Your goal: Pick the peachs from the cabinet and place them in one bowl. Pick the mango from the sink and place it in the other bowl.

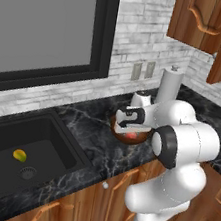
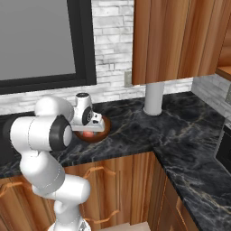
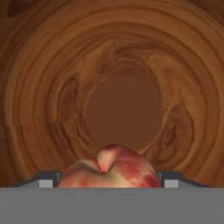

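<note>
Peach [image 1: 130, 134] sits low inside the dark wooden bowl [image 1: 120, 135] on the black marble counter [image 1: 90, 137] in the left base view, with the gripper [image 1: 131, 129] reaching down into the bowl right over it. To the left, the mango [image 1: 20, 155] lies on the floor of the black sink [image 1: 7, 136], just beside the round drain [image 1: 27, 173] and well apart from the bowl. A white cylinder [image 1: 169, 85] stands on the counter beyond the arm.

From the right base view, the wooden bowl [image 2: 102, 131] rests on the counter [image 2: 149, 131] near the wall, and the peach [image 2: 89, 134] shows as a reddish patch inside it under the gripper [image 2: 91, 127]. The white cylinder [image 2: 154, 98] stands farther right, below the wooden cabinet [image 2: 180, 40].

Looking along the hand, the peach [image 3: 110, 168] lies between the two finger tips [image 3: 47, 180], which stand at its left and right sides, about half spread and closed in on the fruit. Behind it the ringed grain of the bowl [image 3: 52, 83] spreads all around.
</note>
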Motion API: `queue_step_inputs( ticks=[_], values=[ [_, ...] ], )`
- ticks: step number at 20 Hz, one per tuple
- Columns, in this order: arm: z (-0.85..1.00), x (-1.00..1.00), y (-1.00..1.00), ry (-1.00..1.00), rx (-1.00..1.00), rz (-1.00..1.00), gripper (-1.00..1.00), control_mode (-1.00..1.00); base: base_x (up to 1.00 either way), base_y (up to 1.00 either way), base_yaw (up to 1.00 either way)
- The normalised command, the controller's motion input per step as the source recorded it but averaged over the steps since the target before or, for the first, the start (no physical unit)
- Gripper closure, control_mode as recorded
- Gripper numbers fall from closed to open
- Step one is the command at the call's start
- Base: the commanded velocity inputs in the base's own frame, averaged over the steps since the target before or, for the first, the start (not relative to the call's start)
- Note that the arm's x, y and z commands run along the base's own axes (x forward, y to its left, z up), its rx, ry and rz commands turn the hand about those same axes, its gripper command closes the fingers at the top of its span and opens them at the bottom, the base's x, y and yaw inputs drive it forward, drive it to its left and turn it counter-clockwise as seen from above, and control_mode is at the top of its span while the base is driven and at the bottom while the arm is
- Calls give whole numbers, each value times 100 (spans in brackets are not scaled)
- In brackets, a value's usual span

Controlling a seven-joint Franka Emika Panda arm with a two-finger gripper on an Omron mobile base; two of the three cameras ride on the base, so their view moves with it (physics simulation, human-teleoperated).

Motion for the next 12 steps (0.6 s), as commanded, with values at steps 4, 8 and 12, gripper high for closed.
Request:
queue_step_inputs(
  ticks=[4, 8, 12],
  values=[
    [-9, 0, 0, 5, 0, 0, -100, -100, 0, 0, 0],
    [-3, 0, 0, 1, 0, 0, -100, -100, 0, 0, 0],
    [1, 0, -2, -1, 0, 0, -100, -100, 0, 0, 0]
  ],
)
